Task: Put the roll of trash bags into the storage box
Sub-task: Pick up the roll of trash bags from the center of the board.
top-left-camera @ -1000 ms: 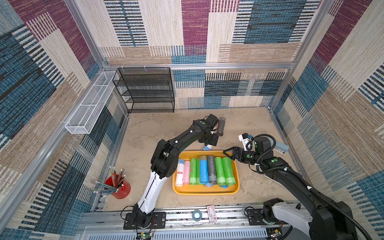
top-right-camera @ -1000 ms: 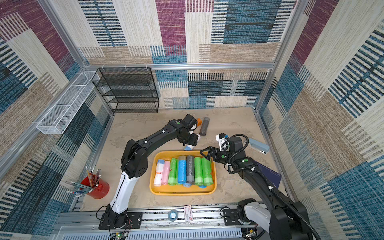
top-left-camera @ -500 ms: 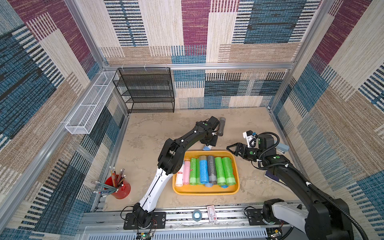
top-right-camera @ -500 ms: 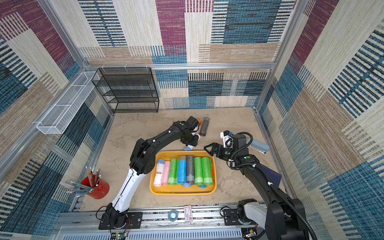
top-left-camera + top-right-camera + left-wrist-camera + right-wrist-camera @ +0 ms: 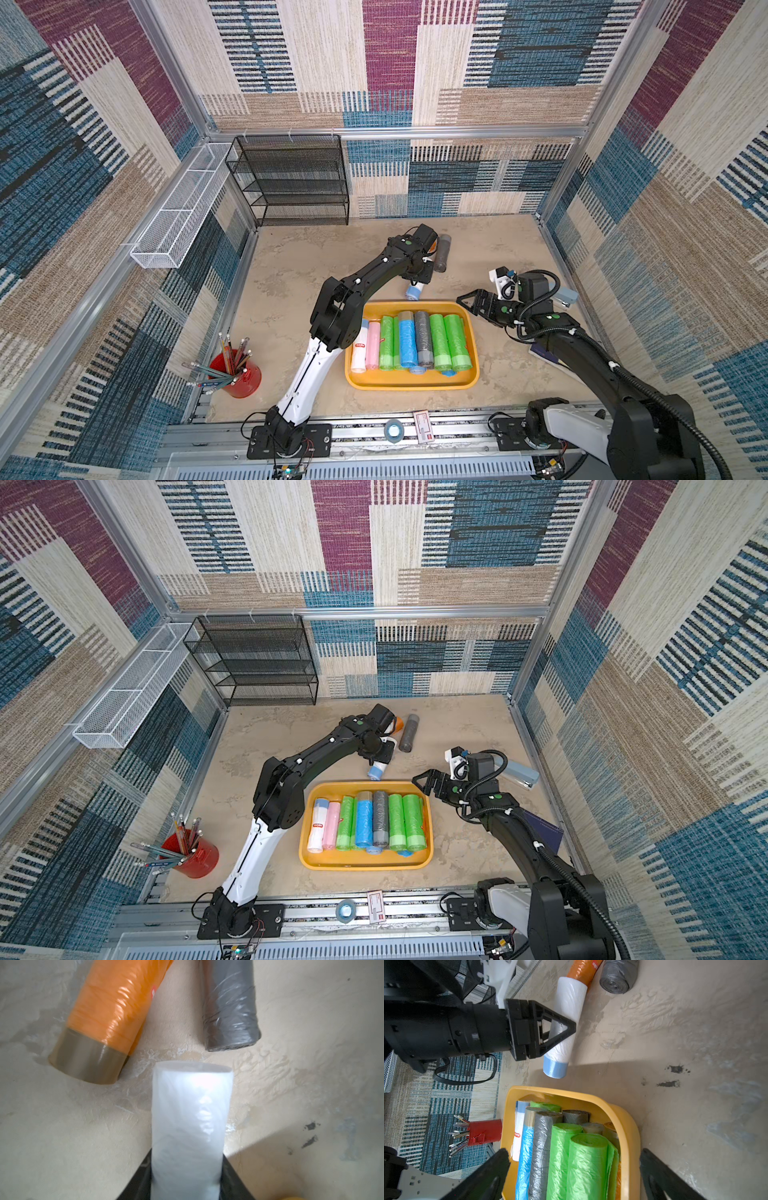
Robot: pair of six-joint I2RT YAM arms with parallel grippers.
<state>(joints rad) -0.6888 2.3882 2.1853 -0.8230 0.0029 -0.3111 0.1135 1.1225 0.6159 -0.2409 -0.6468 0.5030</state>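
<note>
Between the fingers of the left gripper (image 5: 187,1153) lies a white roll of trash bags (image 5: 191,1115). The jaws are drawn in against both of its long sides and grip it at mid-length. The right wrist view shows one triangular finger (image 5: 560,1028) across the roll, whose pale blue end pokes out toward the tray. The roll is held just above the beige tabletop (image 5: 291,291), outside the storage box (image 5: 411,384) and just beyond its far rim, blue end nearest the rim but apart from it.

Just past the roll's other end lie an orange roll (image 5: 108,1012) with a tan band and a grey roll (image 5: 230,1005), each near the white one without touching it in the left wrist view.

The storage box, a yellow-orange tray, holds a row of rolls side by side: white, pink, green, blue, grey and two more green (image 5: 455,347).

Over the tray's far right corner hangs the right gripper (image 5: 469,303), jaws spread wide with nothing between them.

Farther out, a blue-grey stapler (image 5: 519,773) lies by the right wall. A red cup (image 5: 239,376) of pencils stands near the left front corner. A black mesh rack (image 5: 291,183) stands at the back wall, and a white wire basket (image 5: 174,216) hangs on the left wall.
</note>
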